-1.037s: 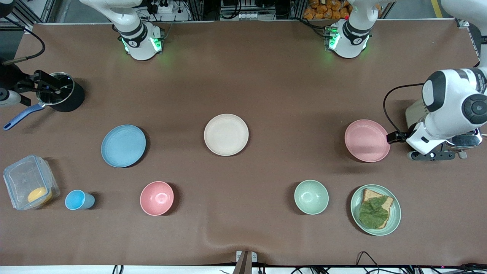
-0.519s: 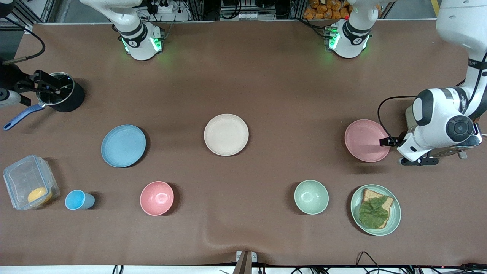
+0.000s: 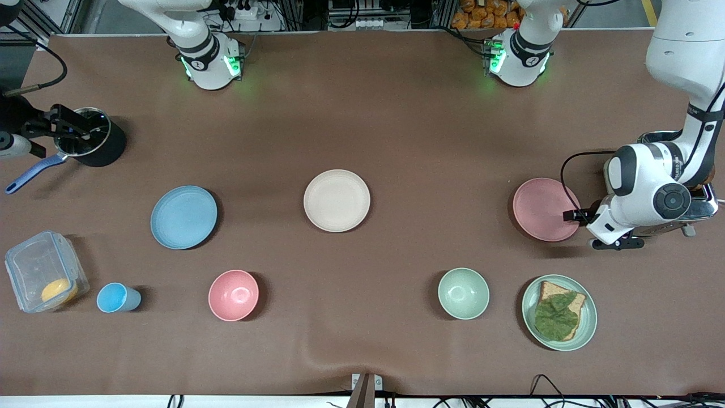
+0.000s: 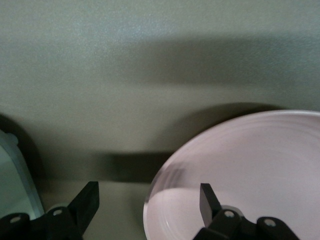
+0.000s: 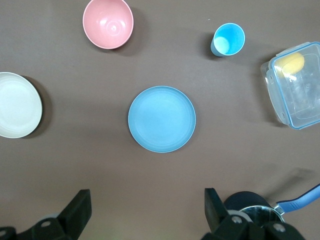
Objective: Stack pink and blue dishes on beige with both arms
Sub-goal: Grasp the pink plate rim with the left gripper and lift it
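Brown-covered table (image 3: 396, 113) and the items resting on it. Middle row: blue plate (image 3: 183, 217) toward the right arm's end, beige plate (image 3: 336, 200) at centre, pink plate (image 3: 545, 208) toward the left arm's end. Nearer the front camera: lidded box (image 3: 44, 271), blue cup (image 3: 116, 297), pink bowl (image 3: 233, 294), green bowl (image 3: 463, 293), green plate (image 3: 589, 317) bearing toast. Farther than the box: a black pot (image 3: 93, 144).

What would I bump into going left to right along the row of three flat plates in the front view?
Blue plate → beige plate → pink plate → the left claw, open at the pink plate's edge.
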Controlling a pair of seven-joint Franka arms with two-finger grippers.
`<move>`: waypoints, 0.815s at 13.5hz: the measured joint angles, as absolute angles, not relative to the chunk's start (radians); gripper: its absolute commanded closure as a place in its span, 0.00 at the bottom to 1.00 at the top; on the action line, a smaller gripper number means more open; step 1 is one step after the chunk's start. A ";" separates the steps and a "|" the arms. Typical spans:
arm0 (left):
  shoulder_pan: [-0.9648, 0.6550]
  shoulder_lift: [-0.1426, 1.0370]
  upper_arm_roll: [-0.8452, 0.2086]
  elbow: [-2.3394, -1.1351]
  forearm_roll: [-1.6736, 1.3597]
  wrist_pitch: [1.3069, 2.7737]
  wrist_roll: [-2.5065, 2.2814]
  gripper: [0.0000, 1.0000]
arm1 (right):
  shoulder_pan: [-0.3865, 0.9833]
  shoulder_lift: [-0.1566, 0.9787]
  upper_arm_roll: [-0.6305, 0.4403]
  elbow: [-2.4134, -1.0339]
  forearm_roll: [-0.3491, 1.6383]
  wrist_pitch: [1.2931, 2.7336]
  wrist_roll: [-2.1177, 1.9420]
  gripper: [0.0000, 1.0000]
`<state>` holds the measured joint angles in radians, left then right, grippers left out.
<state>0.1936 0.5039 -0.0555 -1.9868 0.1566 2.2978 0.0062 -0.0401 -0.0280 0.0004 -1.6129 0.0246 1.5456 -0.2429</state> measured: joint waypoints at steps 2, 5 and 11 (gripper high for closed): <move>0.195 0.504 -0.056 -1.987 0.157 2.298 0.006 0.51 | -0.040 -0.028 0.003 -1.612 0.025 1.546 -0.243 0.00; 0.195 0.508 -0.056 -1.987 0.157 2.298 0.006 0.73 | -0.040 -0.028 0.003 -1.612 0.020 1.546 -0.243 0.00; 0.195 0.508 -0.073 -1.985 0.157 2.298 0.007 1.00 | -0.040 -0.028 0.000 -1.610 0.015 1.544 -0.243 0.00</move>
